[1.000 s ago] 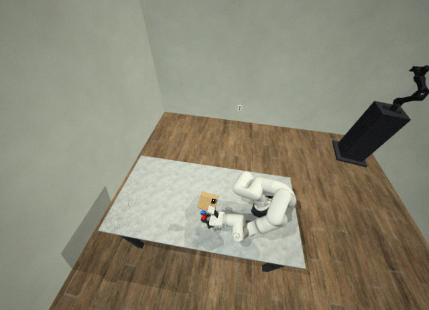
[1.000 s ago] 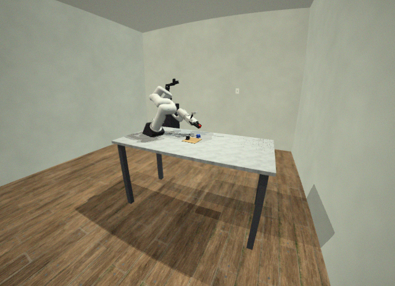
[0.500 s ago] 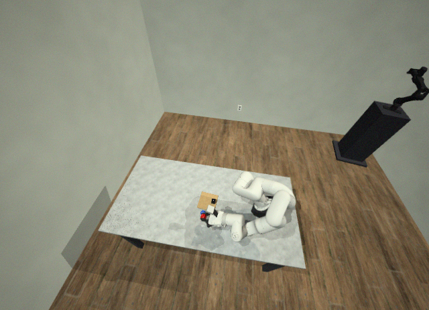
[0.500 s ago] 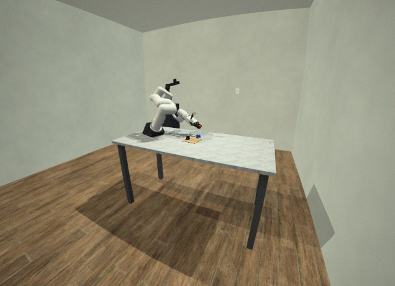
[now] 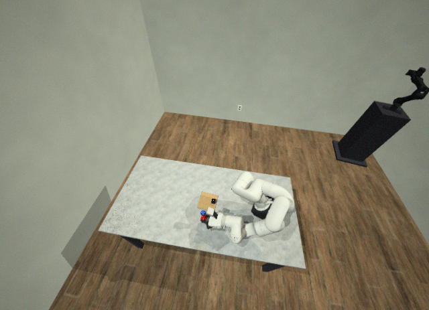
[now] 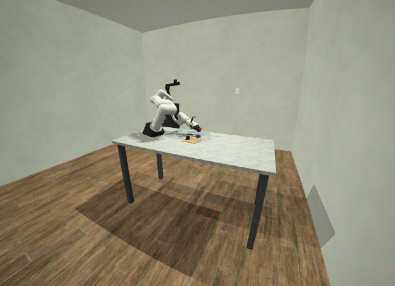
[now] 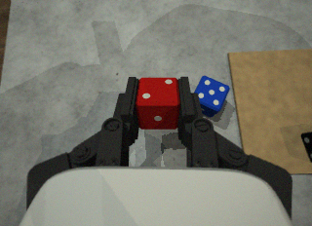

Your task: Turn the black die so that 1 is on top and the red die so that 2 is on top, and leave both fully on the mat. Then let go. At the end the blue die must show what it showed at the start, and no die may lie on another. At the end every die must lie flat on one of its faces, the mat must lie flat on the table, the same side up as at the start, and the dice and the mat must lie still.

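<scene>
My gripper (image 5: 204, 219) (image 6: 199, 128) (image 7: 158, 91) is shut on the red die (image 5: 202, 217) (image 6: 200, 129) (image 7: 158, 117) and holds it above the table, tilted. In the wrist view the red die shows a two-pip face and, nearer the palm, a one-pip face. The blue die (image 5: 202, 212) (image 6: 198, 136) (image 7: 212, 93) lies on the table beside the mat (image 5: 204, 200) (image 6: 193, 141) (image 7: 265, 99), 5 on top. The black die (image 5: 213, 201) (image 6: 187, 138) (image 7: 307, 144) stands on the mat; the wrist view cuts it off, and its top number is too small to tell.
The grey table (image 5: 166, 192) (image 6: 229, 152) (image 7: 54, 36) carries the arm's base (image 5: 260, 209) (image 6: 153, 130). The blue die is close to the right finger in the wrist view, between the held die and the mat. A black pedestal with another arm stands off the table.
</scene>
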Tool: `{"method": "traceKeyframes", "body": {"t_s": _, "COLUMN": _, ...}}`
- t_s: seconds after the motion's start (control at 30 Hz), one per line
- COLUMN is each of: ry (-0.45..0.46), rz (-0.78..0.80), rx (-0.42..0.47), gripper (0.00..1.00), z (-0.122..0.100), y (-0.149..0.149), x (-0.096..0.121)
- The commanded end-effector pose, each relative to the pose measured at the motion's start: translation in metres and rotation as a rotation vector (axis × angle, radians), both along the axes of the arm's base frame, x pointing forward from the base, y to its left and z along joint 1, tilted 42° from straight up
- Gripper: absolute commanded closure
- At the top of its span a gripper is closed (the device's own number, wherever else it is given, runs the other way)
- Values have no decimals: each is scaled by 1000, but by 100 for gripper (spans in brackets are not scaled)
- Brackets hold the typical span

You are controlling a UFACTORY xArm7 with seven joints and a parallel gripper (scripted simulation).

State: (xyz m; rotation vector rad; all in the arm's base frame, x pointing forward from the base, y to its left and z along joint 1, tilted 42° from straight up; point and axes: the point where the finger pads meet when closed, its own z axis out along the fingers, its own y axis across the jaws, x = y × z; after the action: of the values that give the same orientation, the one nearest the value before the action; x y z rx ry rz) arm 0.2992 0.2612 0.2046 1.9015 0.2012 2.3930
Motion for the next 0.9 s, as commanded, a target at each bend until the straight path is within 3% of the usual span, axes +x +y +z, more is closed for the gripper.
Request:
{"method": "traceKeyframes", "body": {"t_s": 0.0, "ry": -2, "rz": 2, "rx": 2, "gripper": 73, "z": -10, "y": 0, "x": 9}}
{"method": "traceKeyframes", "body": {"t_s": 0.3, "ry": -2, "rz": 2, "rx": 2, "gripper": 73, "z": -24, "y": -1, "x": 21}}
{"method": "traceKeyframes", "body": {"t_s": 0.87, "ry": -2, "rz": 2, "rx": 2, "gripper": 73, "z": -24, "y": -1, "x": 21}}
